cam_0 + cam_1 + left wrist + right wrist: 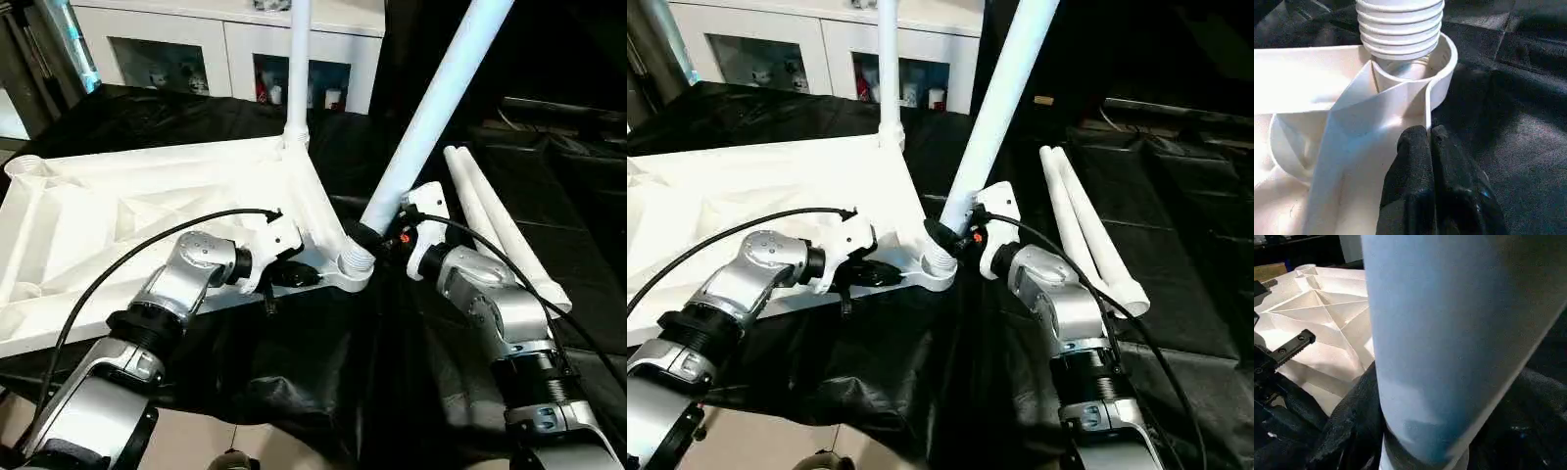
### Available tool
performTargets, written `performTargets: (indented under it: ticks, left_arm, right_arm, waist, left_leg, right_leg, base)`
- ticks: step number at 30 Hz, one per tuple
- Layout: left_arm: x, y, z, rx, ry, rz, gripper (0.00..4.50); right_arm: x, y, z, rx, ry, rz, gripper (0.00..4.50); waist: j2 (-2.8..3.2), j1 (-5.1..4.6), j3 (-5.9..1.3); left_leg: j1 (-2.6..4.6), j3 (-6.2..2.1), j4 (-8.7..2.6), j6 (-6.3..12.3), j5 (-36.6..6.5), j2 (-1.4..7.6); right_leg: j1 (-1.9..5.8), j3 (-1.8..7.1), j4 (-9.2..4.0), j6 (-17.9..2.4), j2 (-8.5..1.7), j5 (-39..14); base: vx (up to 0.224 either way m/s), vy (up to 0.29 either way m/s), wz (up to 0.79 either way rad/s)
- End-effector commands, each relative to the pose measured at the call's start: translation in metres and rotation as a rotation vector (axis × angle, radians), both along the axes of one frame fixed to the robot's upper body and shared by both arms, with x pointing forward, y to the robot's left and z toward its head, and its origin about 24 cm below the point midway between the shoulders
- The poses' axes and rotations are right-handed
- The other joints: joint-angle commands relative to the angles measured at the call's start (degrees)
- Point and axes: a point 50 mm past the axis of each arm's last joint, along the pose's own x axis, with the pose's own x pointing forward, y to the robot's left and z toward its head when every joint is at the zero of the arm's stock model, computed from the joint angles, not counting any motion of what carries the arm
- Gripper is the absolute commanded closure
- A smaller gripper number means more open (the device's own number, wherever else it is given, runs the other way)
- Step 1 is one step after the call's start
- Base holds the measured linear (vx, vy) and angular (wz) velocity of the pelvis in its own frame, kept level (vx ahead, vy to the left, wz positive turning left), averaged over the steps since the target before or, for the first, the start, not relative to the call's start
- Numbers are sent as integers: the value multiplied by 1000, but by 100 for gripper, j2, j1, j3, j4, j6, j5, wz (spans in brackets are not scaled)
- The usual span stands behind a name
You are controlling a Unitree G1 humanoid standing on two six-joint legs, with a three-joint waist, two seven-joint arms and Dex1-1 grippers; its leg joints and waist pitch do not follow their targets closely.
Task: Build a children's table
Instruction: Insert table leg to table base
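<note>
Two silver forearms are seen reaching forward over a surface draped in black cloth (294, 382). On that cloth the white table top (118, 215) is laid upside down, its ribbed underside facing up. The left gripper (1422, 142) is closed on the thin rim of the top, just beside the near corner socket (356, 262). The right gripper (955, 240) is clamped around the lower end of a white tubular leg (431, 108), which is held tilted, its ribbed end (1399, 27) at the mouth of that socket. A second leg (297, 69) is seen standing upright in the far corner socket. Two further legs (500, 225) are laid side by side on the cloth, beyond the right arm. A white cabinet (225, 44) with glass fronts is seen behind.
</note>
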Motion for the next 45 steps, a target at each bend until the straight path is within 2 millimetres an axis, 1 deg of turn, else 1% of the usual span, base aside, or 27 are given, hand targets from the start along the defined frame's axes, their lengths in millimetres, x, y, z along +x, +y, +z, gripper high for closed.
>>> performTargets:
  ticks: [1,3,4,10,16,19,20,23,25,26,27,28,29,30,33,34,35,36,37,41,45]
  left_arm:
    - [2,11,-3,33,18,32,450]
    - [1,12,-3,29,35,32,450]
    - [1,12,-3,28,35,33,406]
    - [1,14,-4,42,19,36,379]
    - [1,14,-4,39,23,37,379]
    - [1,14,-3,32,29,38,379]
    - [1,15,-3,28,32,37,408]
    - [0,16,-6,44,43,25,415]
    - [-2,16,-7,55,51,14,440]
    - [-2,16,-7,55,51,14,440]
    - [-3,16,-9,65,57,7,450]
    - [-3,16,-9,68,59,6,450]
    - [-3,16,-9,68,57,6,450]
    - [-2,15,-8,67,54,5,450]
    - [-1,13,-6,60,46,5,450]
    - [-1,13,-6,60,46,5,450]
    - [-1,12,-5,56,44,2,450]
    - [-1,11,-3,49,41,-4,450]
    - [-3,9,0,33,41,-19,450]
    - [-6,7,3,24,37,-46,450]
    - [-7,6,4,29,32,-64,450]
  right_arm:
    - [2,-1,3,-12,-2,5,262]
    - [2,-1,3,-13,-2,5,262]
    - [2,0,3,-13,-1,6,262]
    - [2,0,3,-15,-1,8,262]
    - [2,0,3,-15,-1,8,262]
    - [3,0,3,-15,0,9,262]
    - [2,0,2,-15,1,10,262]
    - [2,1,2,-18,5,20,262]
    - [2,2,2,-23,9,31,262]
    - [2,2,2,-23,9,31,262]
    - [1,3,0,-47,30,57,262]
    - [1,4,0,-52,34,62,262]
    - [1,4,-4,-82,57,85,262]
    - [0,5,-8,-127,91,114,262]
    - [1,6,-11,-153,117,129,262]
    - [1,6,-11,-153,117,129,262]
    - [1,6,-12,-160,121,131,262]
    - [2,6,-12,-167,126,133,262]
    - [3,6,-14,-178,142,131,262]
    - [4,5,-17,-192,187,137,262]
    - [5,4,-19,-198,227,157,262]
  waist:
    - [16,7,-440]
    - [13,5,-442]
    - [15,5,-444]
    - [21,-1,-443]
    - [20,12,-440]
    - [22,14,-441]
    - [32,18,-444]
    - [29,14,-442]
    - [26,8,-440]
    - [41,10,-443]
    - [35,0,-445]
    - [31,-5,-445]
    - [37,-4,-443]
    - [30,-13,-440]
    - [31,-4,-432]
    - [23,-2,-429]
    - [29,1,-431]
    - [-1,-3,-428]
    - [3,-3,-429]
    - [20,-19,-436]
    - [14,-23,-438]
  left_leg:
    - [143,-119,-365,10,-984,261]
    - [144,-118,-363,8,-982,260]
    - [144,-117,-360,15,-957,260]
    - [151,-119,-365,26,-963,261]
    - [152,-118,-365,-10,-1027,264]
    - [150,-118,-366,-14,-1010,264]
    - [151,-120,-365,-11,-995,264]
    - [156,-119,-366,-13,-1018,264]
    - [149,-122,-370,-18,-1034,264]
    - [152,-124,-366,-19,-1028,262]
    - [146,-122,-367,-13,-1008,260]
    - [148,-122,-366,-5,-992,259]
    - [150,-124,-368,-3,-987,262]
    - [149,-117,-361,-12,-1026,254]
    - [155,-122,-362,-42,-1088,258]
    - [155,-123,-366,-50,-1094,263]
    - [160,-123,-365,-59,-1099,265]
    - [161,-121,-369,-58,-1121,264]
    - [163,-122,-367,-61,-1130,266]
    - [158,-124,-368,-52,-1044,273]
    - [161,-118,-361,-47,-1075,266]
  right_leg:
    - [294,267,-377,-1230,-492,-674]
    - [295,267,-375,-1235,-492,-661]
    - [294,267,-368,-1250,-489,-608]
    - [289,264,-369,-1254,-486,-595]
    - [287,269,-375,-1241,-493,-686]
    - [288,268,-371,-1245,-492,-651]
    - [290,269,-365,-1253,-494,-615]
    - [286,268,-371,-1258,-493,-632]
    - [290,266,-370,-1249,-492,-653]
    - [290,267,-367,-1251,-492,-639]
    - [298,266,-363,-1270,-484,-573]
    - [301,265,-359,-1277,-480,-543]
    - [298,264,-361,-1283,-485,-542]
    - [300,263,-370,-1299,-481,-597]
    - [300,270,-383,-1265,-494,-781]
    - [294,271,-384,-1254,-493,-798]
    - [291,272,-383,-1251,-495,-798]
    - [287,269,-387,-1243,-490,-835]
    - [288,271,-385,-1247,-497,-860]
    - [289,268,-366,-1281,-486,-697]
    - [291,269,-367,-1296,-486,-672]
  base:
    - [0,0,0]
    - [0,0,0]
    - [0,0,0]
    - [0,0,0]
    - [0,0,0]
    - [0,0,0]
    - [0,0,0]
    - [0,0,0]
    - [0,0,0]
    - [0,0,0]
    - [0,0,0]
    - [0,0,0]
    - [0,0,0]
    - [0,0,0]
    - [0,0,0]
    - [0,0,0]
    - [0,0,0]
    - [0,0,0]
    - [0,0,0]
    - [0,0,0]
    - [0,0,0]
